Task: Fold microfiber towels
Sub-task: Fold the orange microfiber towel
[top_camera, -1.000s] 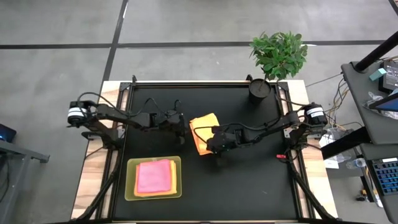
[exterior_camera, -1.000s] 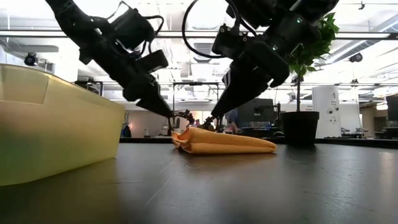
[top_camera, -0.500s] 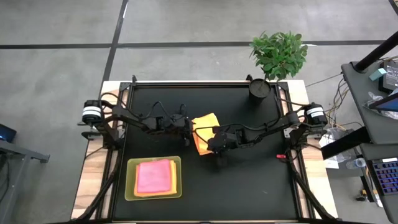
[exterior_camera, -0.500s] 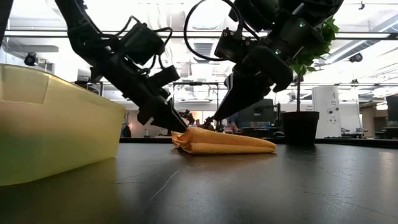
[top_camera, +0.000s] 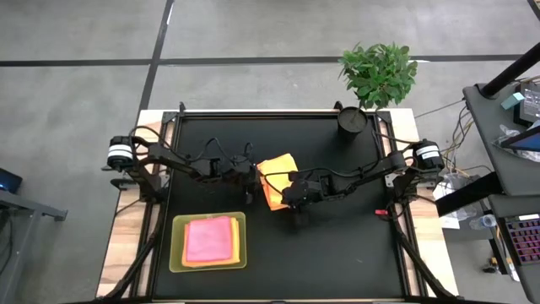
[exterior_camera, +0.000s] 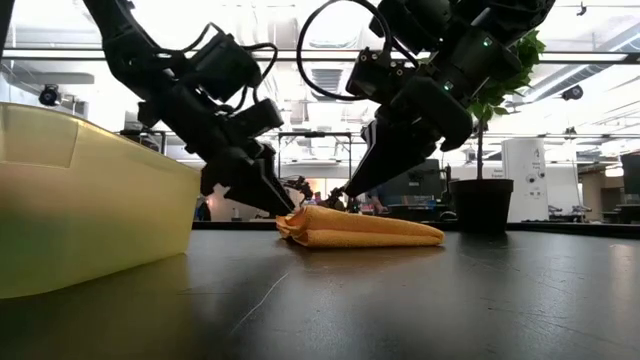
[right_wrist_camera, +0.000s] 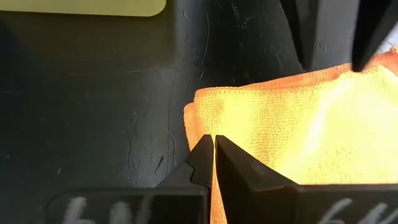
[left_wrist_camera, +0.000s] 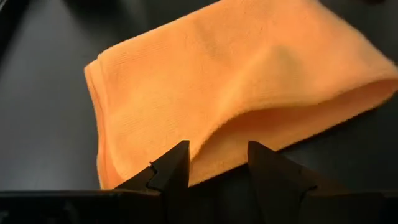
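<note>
An orange microfiber towel (top_camera: 277,173) lies folded on the black table near its middle; the low view shows it as a flat wedge (exterior_camera: 360,228). My left gripper (left_wrist_camera: 216,155) is open at the towel's left end, slanting down. Its two fingers stand on either side of the towel's folded edge (left_wrist_camera: 217,134). From the right, my right gripper (right_wrist_camera: 214,142) slants down, shut, onto the towel's top near a corner (right_wrist_camera: 196,102). A pink towel (top_camera: 208,239) lies folded in the lime-green tray (top_camera: 175,245). My left gripper: I cannot tell whether its open fingers (exterior_camera: 283,205) touch the towel's left end. My right gripper rests its shut fingertips (exterior_camera: 345,198) on the orange towel's top layer beside an edge (right_wrist_camera: 200,127), slanting down from the table's right. Whether a layer is pinched between them cannot be told. The towel lies flat on the table.
The tray (exterior_camera: 80,200) stands at the near left, its wall rising high in the low view. A dark pot with a green plant (top_camera: 353,120) stands at the far right corner. Bare black tabletop lies near and right of the towel.
My left gripper has come down and toward the table's right, up to the orange towel's left end, rolling a little as it went. The towel and my right gripper have kept still.
</note>
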